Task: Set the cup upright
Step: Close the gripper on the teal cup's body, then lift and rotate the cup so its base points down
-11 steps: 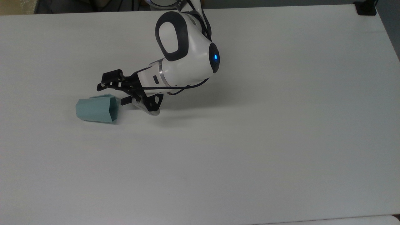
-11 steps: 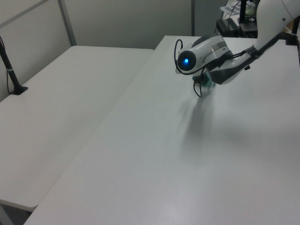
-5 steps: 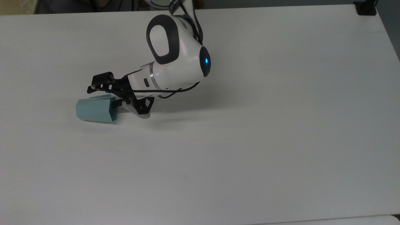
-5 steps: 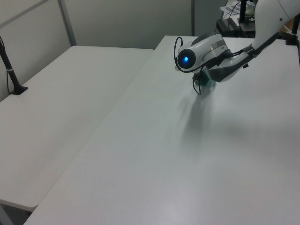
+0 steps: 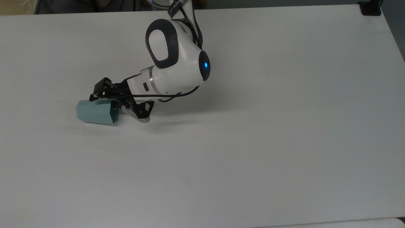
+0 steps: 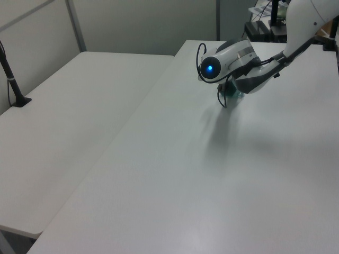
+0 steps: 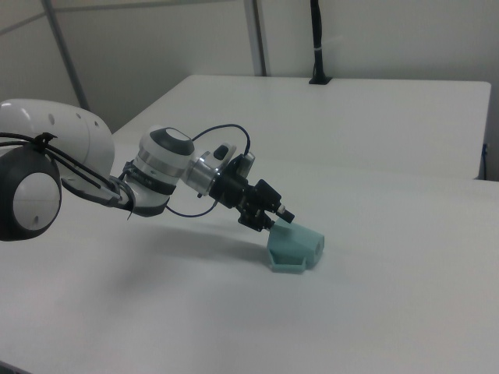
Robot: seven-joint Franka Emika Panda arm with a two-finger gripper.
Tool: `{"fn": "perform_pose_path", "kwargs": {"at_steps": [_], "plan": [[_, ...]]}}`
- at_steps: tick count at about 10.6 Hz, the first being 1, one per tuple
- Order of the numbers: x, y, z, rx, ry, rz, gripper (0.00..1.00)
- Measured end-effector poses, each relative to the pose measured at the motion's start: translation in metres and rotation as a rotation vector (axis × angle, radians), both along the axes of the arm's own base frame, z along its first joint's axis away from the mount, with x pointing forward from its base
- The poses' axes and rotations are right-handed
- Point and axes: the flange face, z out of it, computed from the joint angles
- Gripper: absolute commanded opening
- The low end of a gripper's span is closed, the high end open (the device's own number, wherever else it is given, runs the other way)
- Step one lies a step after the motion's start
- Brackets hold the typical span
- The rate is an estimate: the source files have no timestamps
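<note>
Figure: grasp stage of the righting task. The cup lies on its side on the white bench, toward the top view's left, with its wide faceted mouth turned to the top view's right, facing the arm. In the right view the cup shows its handle toward the camera, and its body lies flat on the bench.

I have the gripper at the mouth end of the cup, with the wrist pitched low over the bench. In the top view one black finger sits along the upper rim wall and the other at the mouth opening, so the jaws appear to straddle the rim wall. I cannot tell whether they have clenched on it or stand released; the right view shows the gripper touching the cup's upper edge, no more.

I judge the step in hand to be securing the rim. The next move calls for a firm pinch on the wall, then a lift with a wrist rotation to bring the narrow base down onto the bench. A thin rim hold may slip as the cup swings.
</note>
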Motion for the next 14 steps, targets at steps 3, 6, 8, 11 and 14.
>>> {"fn": "perform_pose_path", "kwargs": {"at_steps": [3,6,8,11,14], "plan": [[0.002,-0.007,-0.015,-0.010,0.015,0.010,0.13],[0.006,-0.013,-0.025,-0.047,0.023,0.032,0.00],[0.008,-0.015,-0.019,-0.055,0.012,0.033,0.00],[0.008,-0.014,-0.019,-0.054,0.012,0.034,0.00],[0.012,-0.011,-0.011,-0.030,-0.008,0.036,0.00]]}}
